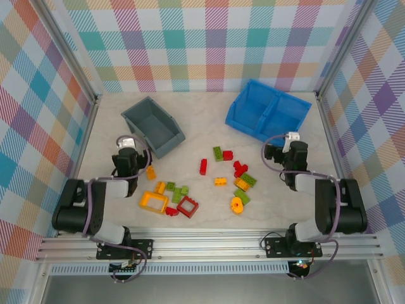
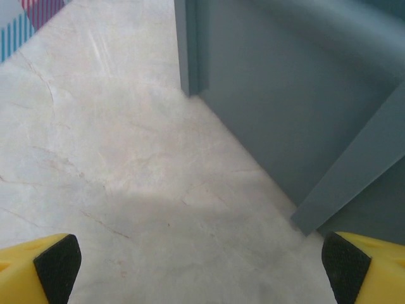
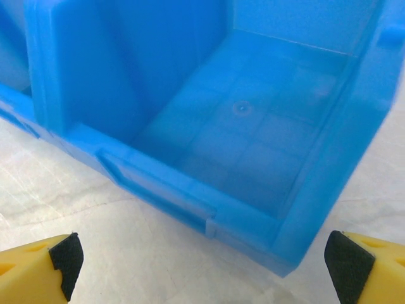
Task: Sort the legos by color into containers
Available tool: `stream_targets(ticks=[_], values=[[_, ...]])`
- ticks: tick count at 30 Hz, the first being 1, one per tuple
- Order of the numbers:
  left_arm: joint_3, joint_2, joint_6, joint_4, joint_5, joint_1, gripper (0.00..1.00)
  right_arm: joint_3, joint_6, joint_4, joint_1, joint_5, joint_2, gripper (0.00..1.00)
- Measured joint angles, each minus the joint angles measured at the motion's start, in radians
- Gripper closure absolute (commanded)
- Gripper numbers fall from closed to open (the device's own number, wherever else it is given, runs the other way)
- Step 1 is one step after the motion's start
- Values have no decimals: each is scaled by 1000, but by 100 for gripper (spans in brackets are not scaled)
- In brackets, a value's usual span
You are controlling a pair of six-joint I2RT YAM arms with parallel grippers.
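Top external view: the legos [image 1: 220,181] lie scattered on the table [image 1: 202,120] between the arms, outside the grey bin [image 1: 155,130] and the blue bin [image 1: 256,104]. The left gripper [image 2: 202,263] is released and empty, facing the grey bin's corner. The right gripper [image 3: 202,259] is released and empty, facing a blue compartment.

Table [image 1: 209,104] from above: the single-compartment bin [image 1: 155,126] stands at rear left and the two-compartment bin [image 1: 269,111] at rear right, well apart. Loose bricks [image 1: 220,181] lie on the tabletop before and between them. The left gripper [image 2: 202,269] faces the single bin's corner; the right gripper [image 3: 202,269] faces the other bin's right-hand compartment.
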Motion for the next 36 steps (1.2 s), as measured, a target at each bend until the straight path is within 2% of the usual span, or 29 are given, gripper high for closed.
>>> stream_targets(ticks=[4, 6, 8, 9, 11, 13, 16, 21, 27, 33, 36], values=[[175, -280, -24, -261, -45, -48, 0, 157, 20, -217, 6, 29, -262, 0], [340, -381, -107, -427, -83, -64, 0, 311, 88, -345, 8, 50, -372, 0], [521, -393, -235, -608, -108, -66, 0, 513, 203, -506, 12, 88, -381, 0], [601, -375, -283, -682, -101, -58, 0, 606, 248, -576, 11, 95, -367, 0], [750, -315, -360, -843, -47, -26, 2, 753, 302, -717, 10, 96, -314, 11], [950, -151, -418, -1044, -2, 16, 4, 900, 345, -890, 5, 96, -204, 15], [1126, 98, -457, -1209, 48, 40, 3, 1031, 370, -1067, 3, 52, -5, 19], [1119, 320, -478, -1400, 123, 46, 5, 1092, 393, -1260, 3, -53, 295, 24], [1130, 362, -474, -1454, 170, 47, 7, 1231, 403, -1335, 13, -127, 533, 22], [1144, 383, -456, -1448, 189, 47, 13, 1309, 395, -1314, 44, -140, 606, 21], [1139, 391, -447, -1443, 196, 47, 18, 1358, 398, -1323, 53, -140, 632, 30]])
